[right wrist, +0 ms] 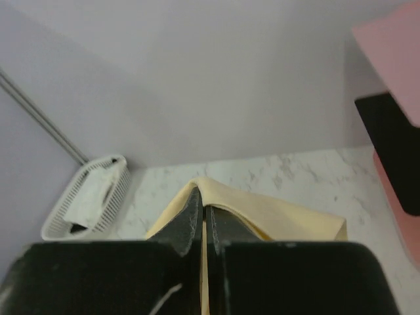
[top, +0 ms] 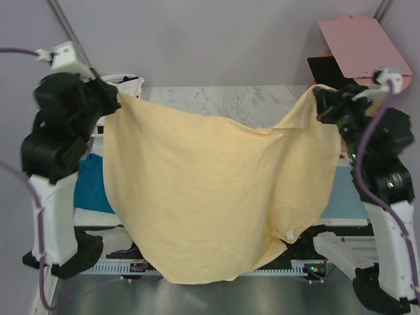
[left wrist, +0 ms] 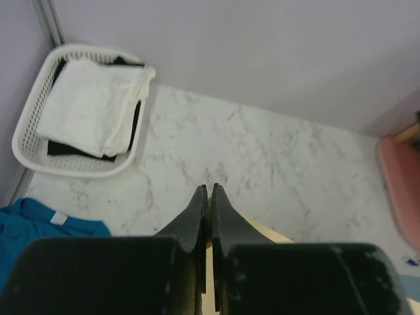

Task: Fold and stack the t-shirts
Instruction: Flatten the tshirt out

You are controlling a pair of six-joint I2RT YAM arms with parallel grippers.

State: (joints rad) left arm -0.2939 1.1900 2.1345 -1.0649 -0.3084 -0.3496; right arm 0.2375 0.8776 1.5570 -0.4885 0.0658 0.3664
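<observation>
White marble table (top: 216, 98) sits in front of a pale purple wall. Both arms hold the yellow shirt (top: 210, 197) up in the air. It hangs wide open between them like a sheet, and its low edge hangs down near the arm bases.

The job looks like it is still near the start. A grey-blue shirt looks folded at the right side of the table. The yellow shirt needs to go down flat on the table and be folded. The teal shirt (top: 92, 187) lies in a heap at the left side of the table, partly hidden behind the left arm. The white shirt (left wrist: 92, 105) lies loose in the basket (left wrist: 26, 125) at the far left corner. I think both of those wait their turn.

The left gripper (top: 115, 98) holds one top corner of the yellow shirt. Its fingers (left wrist: 197, 216) are pressed close together, with a thin strip of yellow cloth between them.

The right gripper (top: 319, 105) holds the other top corner. Its fingers (right wrist: 190, 220) are pressed together too, and yellow cloth pokes out past the tips.
</observation>
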